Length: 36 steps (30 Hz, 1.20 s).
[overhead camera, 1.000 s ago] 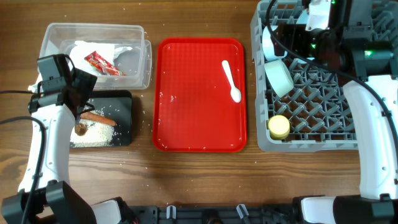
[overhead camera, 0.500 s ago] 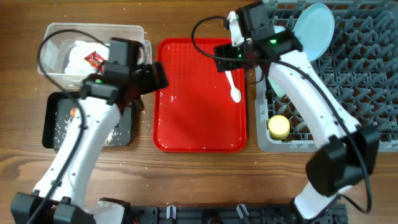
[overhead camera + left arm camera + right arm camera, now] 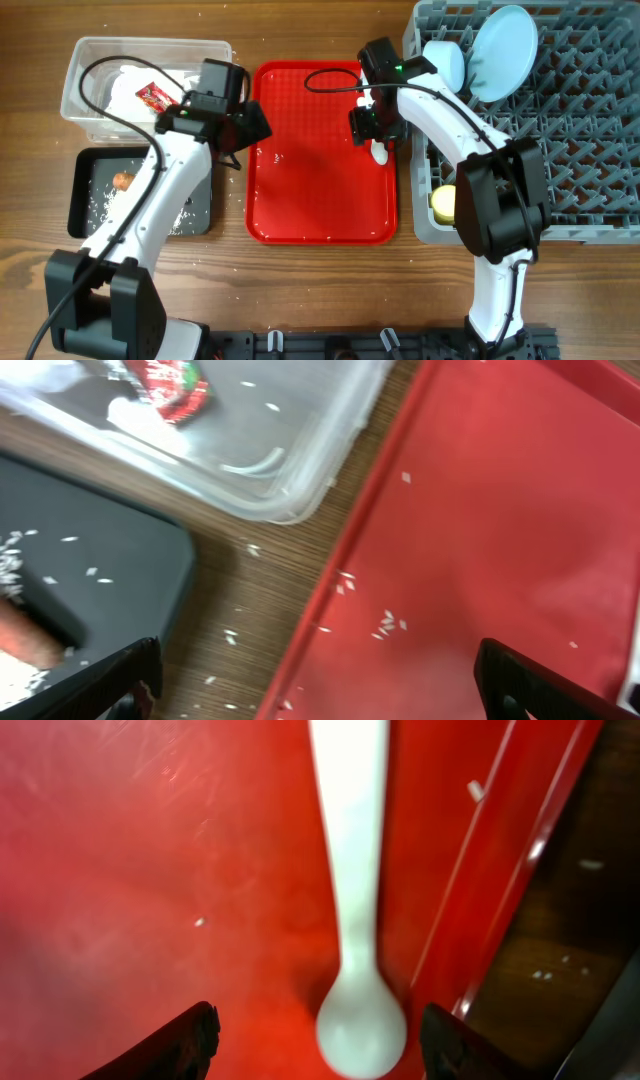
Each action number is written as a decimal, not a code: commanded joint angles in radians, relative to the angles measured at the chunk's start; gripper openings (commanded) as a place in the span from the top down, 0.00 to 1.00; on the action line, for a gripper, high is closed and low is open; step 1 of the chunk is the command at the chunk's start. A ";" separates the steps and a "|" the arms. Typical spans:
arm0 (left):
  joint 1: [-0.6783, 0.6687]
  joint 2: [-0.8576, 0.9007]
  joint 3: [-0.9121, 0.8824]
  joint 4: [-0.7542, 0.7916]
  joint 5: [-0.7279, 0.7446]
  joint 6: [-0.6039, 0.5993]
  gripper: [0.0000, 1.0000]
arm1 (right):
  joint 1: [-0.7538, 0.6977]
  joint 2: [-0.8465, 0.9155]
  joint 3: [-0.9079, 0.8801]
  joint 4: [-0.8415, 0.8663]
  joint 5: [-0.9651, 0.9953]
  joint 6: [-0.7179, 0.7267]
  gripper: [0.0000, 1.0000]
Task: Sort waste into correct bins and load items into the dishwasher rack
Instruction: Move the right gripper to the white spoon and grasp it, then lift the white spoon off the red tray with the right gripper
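Our right gripper [image 3: 320,1028] has dropped onto the red tray [image 3: 320,200], jaws apart astride the spoon [image 3: 350,920] by its right edge, ready to grip; our left gripper [image 3: 320,680] gapes empty over its left edge.

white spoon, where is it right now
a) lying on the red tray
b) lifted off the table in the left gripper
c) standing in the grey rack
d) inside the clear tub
a: the white spoon lies flat on the red tray, and the right gripper stands open with a finger on either side of its bowl end.
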 commanded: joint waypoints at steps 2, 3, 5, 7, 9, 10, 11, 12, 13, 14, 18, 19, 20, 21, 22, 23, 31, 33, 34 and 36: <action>0.029 0.005 0.014 -0.010 -0.021 -0.010 0.00 | -0.019 0.054 0.002 0.038 0.016 -0.043 0.34; 0.029 0.005 0.014 -0.010 -0.021 -0.010 0.00 | -0.020 0.064 0.002 0.038 0.015 -0.051 0.34; 0.029 0.005 0.014 -0.010 -0.021 -0.010 0.00 | -0.020 0.086 0.002 0.032 0.009 -0.064 0.35; 0.029 0.005 0.014 -0.011 -0.021 -0.010 0.00 | -0.020 0.103 0.002 0.027 -0.020 -0.074 0.37; 0.029 0.005 0.014 -0.011 -0.021 -0.010 0.00 | -0.020 0.114 0.002 0.013 -0.024 -0.074 0.45; 0.029 0.005 0.014 -0.011 -0.021 -0.010 0.00 | -0.020 0.117 0.002 0.004 -0.023 -0.074 0.48; 0.029 0.005 0.014 -0.011 -0.021 -0.010 0.00 | -0.020 0.118 0.002 -0.010 -0.023 -0.074 0.56; 0.029 0.005 0.014 -0.011 -0.021 -0.010 0.00 | -0.020 0.118 0.002 -0.018 -0.023 -0.073 0.62; 0.029 0.005 0.014 -0.011 -0.021 -0.010 0.00 | -0.020 0.118 0.002 -0.030 -0.023 -0.074 0.69; 0.029 0.005 0.014 -0.010 -0.021 -0.010 0.00 | -0.020 0.118 0.002 -0.036 -0.024 -0.072 0.75; 0.029 0.005 0.014 -0.010 -0.021 -0.010 0.00 | -0.020 0.117 0.002 -0.037 -0.065 -0.072 0.84; 0.029 0.005 0.014 -0.010 -0.021 -0.010 0.00 | -0.020 0.117 0.002 -0.038 -0.072 -0.071 0.86; 0.029 0.005 0.014 -0.010 -0.021 -0.010 0.00 | -0.020 0.117 0.003 -0.040 -0.079 -0.072 0.88; 0.029 0.005 0.014 -0.010 -0.021 -0.010 0.00 | -0.020 0.117 0.003 -0.042 -0.091 -0.072 0.91; 0.029 0.005 0.014 -0.010 -0.021 -0.010 0.00 | -0.020 0.117 0.003 -0.043 -0.091 -0.071 0.94; 0.029 0.005 0.014 -0.010 -0.021 -0.010 0.00 | -0.020 0.117 0.003 -0.045 -0.091 -0.071 0.96; 0.029 0.005 0.014 0.016 -0.021 -0.010 0.00 | -0.020 0.089 0.003 -0.053 -0.091 -0.072 0.96; 0.029 0.005 0.014 0.016 -0.021 -0.010 0.00 | -0.020 0.089 0.003 -0.050 -0.091 -0.071 0.96; 0.029 0.005 0.014 0.016 -0.021 -0.010 0.00 | -0.020 0.088 0.005 -0.049 -0.092 -0.071 0.95; 0.029 0.005 0.014 0.017 -0.021 -0.010 0.00 | -0.021 0.077 0.024 -0.052 -0.092 -0.066 0.83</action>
